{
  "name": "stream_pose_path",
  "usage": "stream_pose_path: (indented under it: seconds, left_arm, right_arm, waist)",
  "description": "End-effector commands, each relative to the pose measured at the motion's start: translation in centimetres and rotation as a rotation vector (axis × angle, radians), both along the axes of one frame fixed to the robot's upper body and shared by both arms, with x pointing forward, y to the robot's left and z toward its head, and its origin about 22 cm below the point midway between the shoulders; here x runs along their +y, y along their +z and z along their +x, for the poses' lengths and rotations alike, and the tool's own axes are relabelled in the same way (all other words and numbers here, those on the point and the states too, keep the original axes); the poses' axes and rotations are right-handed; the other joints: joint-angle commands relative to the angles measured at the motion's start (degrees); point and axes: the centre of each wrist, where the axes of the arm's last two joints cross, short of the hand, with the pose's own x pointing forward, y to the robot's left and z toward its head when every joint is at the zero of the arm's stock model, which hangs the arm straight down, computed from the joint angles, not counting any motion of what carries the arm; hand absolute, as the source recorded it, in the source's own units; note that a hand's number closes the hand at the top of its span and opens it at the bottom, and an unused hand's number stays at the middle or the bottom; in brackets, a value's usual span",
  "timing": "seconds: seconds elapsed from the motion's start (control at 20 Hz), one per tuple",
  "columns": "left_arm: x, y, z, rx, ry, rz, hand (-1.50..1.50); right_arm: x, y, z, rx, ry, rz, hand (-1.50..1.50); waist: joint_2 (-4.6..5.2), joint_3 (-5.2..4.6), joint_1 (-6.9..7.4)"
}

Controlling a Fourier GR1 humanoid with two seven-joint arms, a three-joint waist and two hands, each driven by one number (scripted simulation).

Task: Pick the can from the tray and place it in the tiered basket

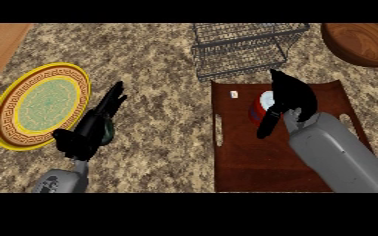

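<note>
On a speckled brown stone bench point(162, 130), seen steeply from above, a dark wooden tray point(251, 165) lies at the right, its near end cut off by the lower edge; a red can point(260, 106) with a pale top stands on the tray's far half; its right side is hidden behind the right hand point(294, 97), so only part of the top and a strip of red wall show; it appears upright, long axis vertical, top facing up, though the cover makes this hard to confirm; the right hand is open, fingers stretched towards the tray's far end, thumb spread down past the can's near side; whether it touches the can cannot be told. A small white thing point(234, 94), too small to identify, lies near the tray's far left corner. Just beyond the tray stands a dark wire tiered basket point(240, 50), its top cut off; a wooden bowl point(354, 42) shows partly in the far right corner. At the left lies a round yellow plate point(44, 107) with a green centre, clipped by the edge; beside it the left hand point(94, 127) rests open, fingers straight, holding nothing.
</note>
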Motion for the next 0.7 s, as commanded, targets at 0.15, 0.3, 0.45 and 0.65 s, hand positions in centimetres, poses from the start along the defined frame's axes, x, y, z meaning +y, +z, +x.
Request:
stream_pose_path:
  seconds: [0.15,0.3,0.45,0.65]
  left_arm:
    - [-0.1,0.0,0.9,0.05,0.014,0.007,0.0]
    - [-2.0,-0.3,0.5,0.039,0.016,-0.006,0.0]
    - [0.5,-0.4,0.3,0.027,0.001,-0.005,0.0]
    - [-0.2,-0.1,-0.2,0.038,0.015,-0.001,0.0]
  right_arm:
    - [-0.9,-2.7,-1.6,0.093,-0.102,-0.048,-1.5]
    - [0.6,-3.3,-1.3,0.112,-0.12,-0.045,-1.5]
    - [0.5,-3.7,-0.2,0.074,-0.125,-0.032,-1.5]
    - [1.9,-2.5,-0.5,-0.087,-0.065,0.07,1.5]
  waist:
    - [0.4,-0.44,-0.02]
    - [0.4,-0.45,0.1]
    - [0.49,-0.44,0.5]
    - [0.42,-0.42,0.56]
